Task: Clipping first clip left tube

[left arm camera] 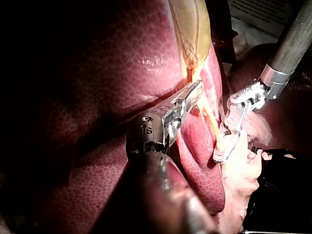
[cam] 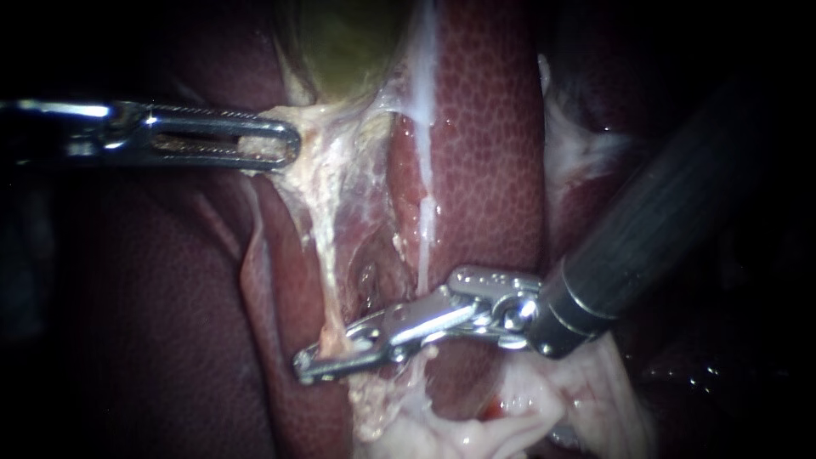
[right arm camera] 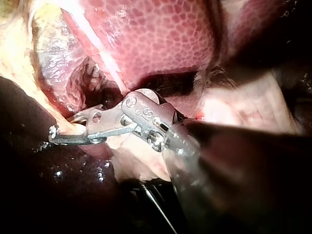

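Upper left: slotted silver left instrument (cam: 291, 144) clamping pale fatty tissue (cam: 321, 127), tensioning cream stringy left tube (cam: 327, 272); lower centre, steel right instrument (cam: 303, 367) pinching it.

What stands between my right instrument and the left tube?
Nothing visible does. The left tube lies between the right instrument's jaws, both touching it. The left instrument grips tissue farther up, near the gallbladder.

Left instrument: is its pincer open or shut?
Shut on tissue. In the endoscope view the left instrument's pincer has both halves together, clamping pale tissue near the gallbladder.
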Available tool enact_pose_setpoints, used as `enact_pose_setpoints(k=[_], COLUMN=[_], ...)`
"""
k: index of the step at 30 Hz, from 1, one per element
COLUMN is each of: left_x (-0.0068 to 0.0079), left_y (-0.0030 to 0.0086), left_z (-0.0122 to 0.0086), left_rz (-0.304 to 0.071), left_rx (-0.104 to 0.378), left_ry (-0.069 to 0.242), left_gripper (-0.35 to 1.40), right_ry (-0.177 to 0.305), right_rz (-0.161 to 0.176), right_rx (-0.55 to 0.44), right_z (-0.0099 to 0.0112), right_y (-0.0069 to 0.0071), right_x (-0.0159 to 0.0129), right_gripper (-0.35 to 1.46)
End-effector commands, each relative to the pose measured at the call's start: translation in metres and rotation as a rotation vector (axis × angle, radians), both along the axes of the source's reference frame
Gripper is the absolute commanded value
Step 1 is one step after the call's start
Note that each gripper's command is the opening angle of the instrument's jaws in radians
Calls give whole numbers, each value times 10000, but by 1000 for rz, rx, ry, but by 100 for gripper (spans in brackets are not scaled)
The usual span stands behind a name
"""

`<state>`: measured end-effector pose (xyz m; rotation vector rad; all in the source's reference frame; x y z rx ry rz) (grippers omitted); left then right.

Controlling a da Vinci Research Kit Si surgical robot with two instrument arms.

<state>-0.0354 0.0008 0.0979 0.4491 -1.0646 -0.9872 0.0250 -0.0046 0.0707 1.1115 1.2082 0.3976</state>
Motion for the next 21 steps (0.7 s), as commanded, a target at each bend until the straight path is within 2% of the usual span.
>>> enact_pose_setpoints(k=[1,21], left_x=[0,-1], left_y=[0,0], left_z=[0,1], left_rz=[-1,-1], left_rx=[0,0], left_ry=[0,0], left_gripper=[-35,-35], right_ry=[-1,7], right_rz=[2,-11], right_rx=[-1,2], right_z=[0,-2], right_y=[0,-2], right_x=[0,-1], right_gripper=[-35,-35])
